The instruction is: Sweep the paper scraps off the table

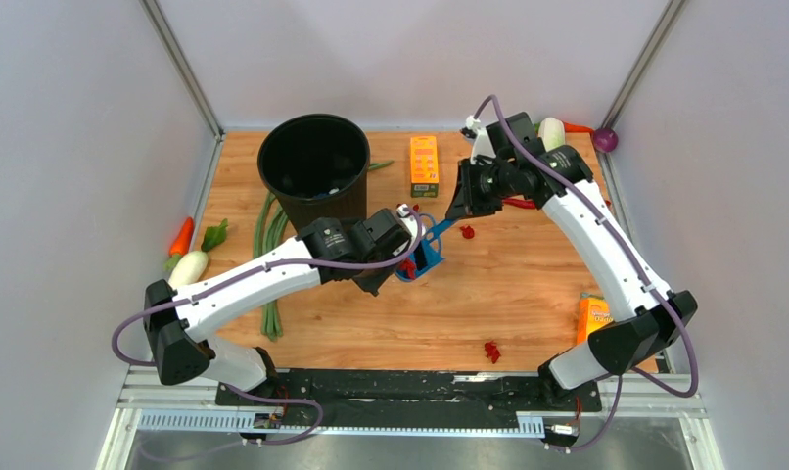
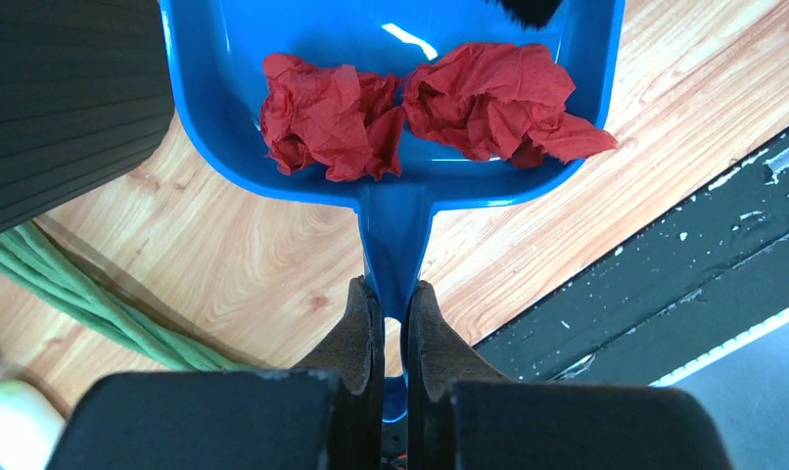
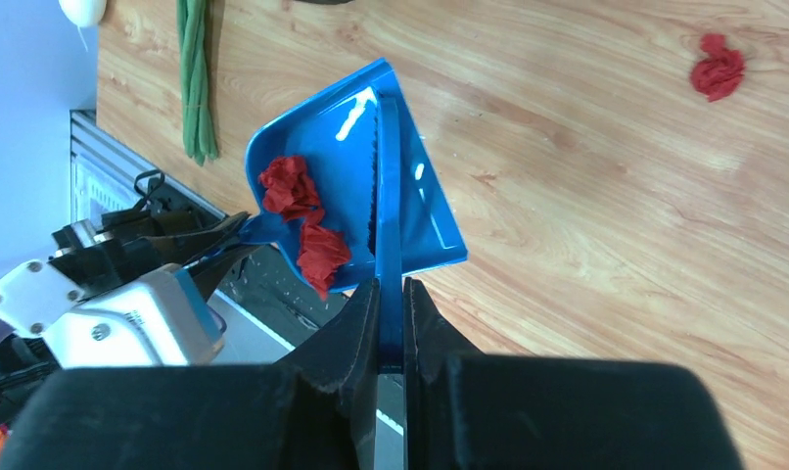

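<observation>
My left gripper (image 2: 394, 299) is shut on the handle of a blue dustpan (image 2: 391, 201), which is held just above the table (image 1: 528, 284) beside the bin. Two crumpled red paper scraps (image 2: 332, 117) (image 2: 493, 98) lie in the pan. My right gripper (image 3: 391, 294) is shut on the blue handle of a brush (image 3: 385, 176) that reaches into the pan; its black bristles (image 2: 533, 10) show at the pan's far edge. One loose scrap (image 1: 467, 232) lies just right of the pan, another (image 1: 491, 351) near the front edge.
A black bin (image 1: 314, 166) stands at the back left, an orange box (image 1: 424, 164) beside it. Green beans (image 1: 270, 255), a carrot (image 1: 180, 237) and a white radish (image 1: 188, 266) lie left. An orange packet (image 1: 592, 315) lies right, a purple ball (image 1: 606, 140) in the back corner.
</observation>
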